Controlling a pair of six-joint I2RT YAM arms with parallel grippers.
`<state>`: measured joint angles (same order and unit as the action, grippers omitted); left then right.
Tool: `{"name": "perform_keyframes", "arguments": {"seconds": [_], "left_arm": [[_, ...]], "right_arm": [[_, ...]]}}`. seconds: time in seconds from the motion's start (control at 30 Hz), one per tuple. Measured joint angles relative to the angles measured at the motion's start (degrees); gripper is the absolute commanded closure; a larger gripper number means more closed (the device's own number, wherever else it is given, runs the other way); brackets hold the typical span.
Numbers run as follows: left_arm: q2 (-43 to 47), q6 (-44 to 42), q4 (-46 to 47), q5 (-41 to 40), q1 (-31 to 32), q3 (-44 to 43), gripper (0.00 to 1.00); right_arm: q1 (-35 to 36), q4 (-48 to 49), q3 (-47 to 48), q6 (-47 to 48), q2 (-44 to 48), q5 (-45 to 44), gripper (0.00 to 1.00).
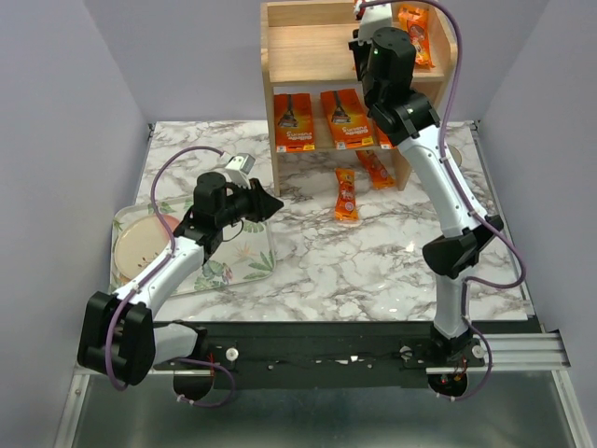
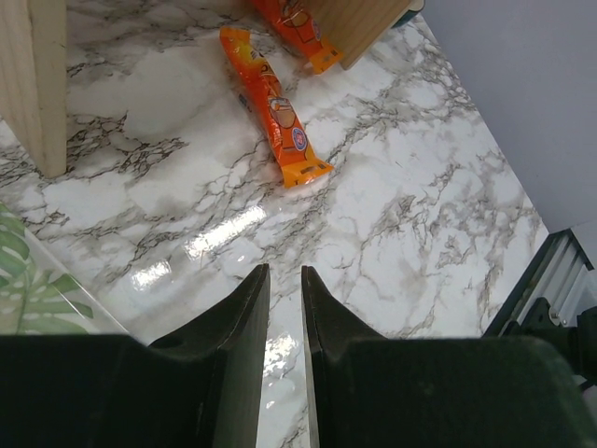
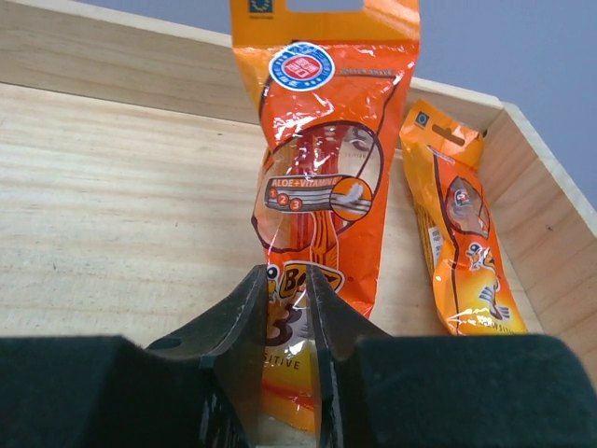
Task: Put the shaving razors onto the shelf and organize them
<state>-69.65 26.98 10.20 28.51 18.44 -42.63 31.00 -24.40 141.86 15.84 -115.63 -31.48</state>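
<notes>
The right end effector (image 3: 287,275) is seen reaching into the upper tier of the shelf (image 1: 267,75); its fingers (image 3: 244,308) stand slightly apart with the lower end of a narrow orange pack (image 3: 326,168) between them, and whether that pack is pressed or loose cannot be told; the pack is upright over the upper board, its hanging tab pointing up; a second narrow pack (image 3: 462,243) is laid just beside it, against the right side panel; on the lower tier two wide orange cards (image 1: 294,121) (image 1: 347,119) are stood side by side, facing the open front; a loose pack (image 1: 346,194) is left on the marble worktop (image 1: 373,271) in front of the shelf, and a further pack (image 1: 375,168) lies at the foot of the right side panel, partly hidden; the left end effector (image 2: 284,271) is held above the worktop near the leaf-print tray (image 1: 242,266), its fingers a little apart with nothing between them; a round plate (image 1: 140,247) rests on that tray.
</notes>
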Motion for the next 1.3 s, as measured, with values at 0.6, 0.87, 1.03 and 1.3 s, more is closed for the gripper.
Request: {"name": "perform_keyframes", "arguments": {"seconds": [0.6, 0.87, 1.03, 1.3], "left_arm": [[-3.1, 0.1, 0.4, 0.0, 0.0, -1.2, 0.70], [-3.5, 0.2, 0.5, 0.0, 0.0, -1.6, 0.69], [-3.5, 0.3, 0.9, 0.0, 0.0, -1.6, 0.68], [-3.5, 0.3, 0.9, 0.0, 0.0, -1.2, 0.67]], "right_arm": [[0.0, 1.3, 0.7, -1.4, 3.1, 3.9, 0.49], [-1.4, 5.5, 0.2, -2.4, 9.6, 5.7, 0.36], [-3.3, 5.0, 0.0, -4.1, 9.1, 8.9, 0.32], [-5.0, 2.4, 0.1, -6.4, 2.8, 14.8, 0.66]]}}
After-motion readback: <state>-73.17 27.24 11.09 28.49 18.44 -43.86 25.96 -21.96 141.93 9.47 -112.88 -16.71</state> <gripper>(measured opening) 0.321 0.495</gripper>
